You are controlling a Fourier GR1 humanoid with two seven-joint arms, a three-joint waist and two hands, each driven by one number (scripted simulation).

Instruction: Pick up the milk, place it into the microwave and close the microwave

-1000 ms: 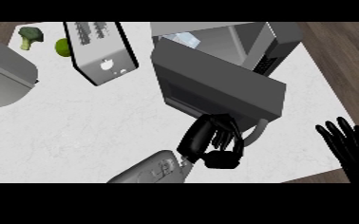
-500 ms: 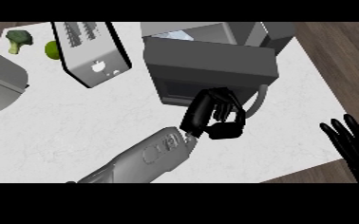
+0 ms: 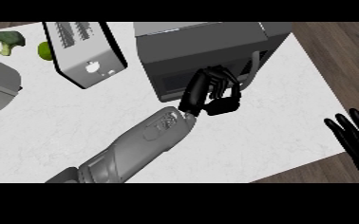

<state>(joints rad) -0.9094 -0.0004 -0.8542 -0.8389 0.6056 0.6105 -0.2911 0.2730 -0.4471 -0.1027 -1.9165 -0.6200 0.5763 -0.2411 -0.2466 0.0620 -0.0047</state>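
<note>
Head view looks steeply down on a white marbled counter (image 3: pixel 273 137), and the dark grey microwave (image 3: pixel 203 42) at its far middle is the biggest thing on it. The microwave's top face is turned up to the view, its darker front (image 3: pixel 172 78) faces the near side, and a pale bar handle (image 3: pixel 252 65) runs down the right end of that front. The door lies flat against the body, with no gap to be seen. The milk does not show, so where it stands cannot be told. From the near left of the microwave the grey left forearm (image 3: pixel 133 147) slants up across the counter toward the microwave's front. Left of the microwave, a little apart from it, a silver toaster (image 3: pixel 84 54) stands at a slant with its slots at the far end. The black left hand (image 3: pixel 210 92) sits against the microwave's front, just left of the handle. Its fingers (image 3: pixel 223 76) are curled in and the thumb is tucked below them, and nothing shows inside the curl. Whether they touch the handle cannot be told. Far to the left of the microwave a grey rounded vessel (image 3: pixel 5 85) is cut by the view's edge. Well to the near right of the microwave the right hand (image 3: pixel 345 134) rests at the view's edge, fingers straight and pointing up. Beyond the toaster from the microwave lie a head of broccoli (image 3: pixel 10 40) and, just beside it, a small round green fruit (image 3: pixel 45 51).
</note>
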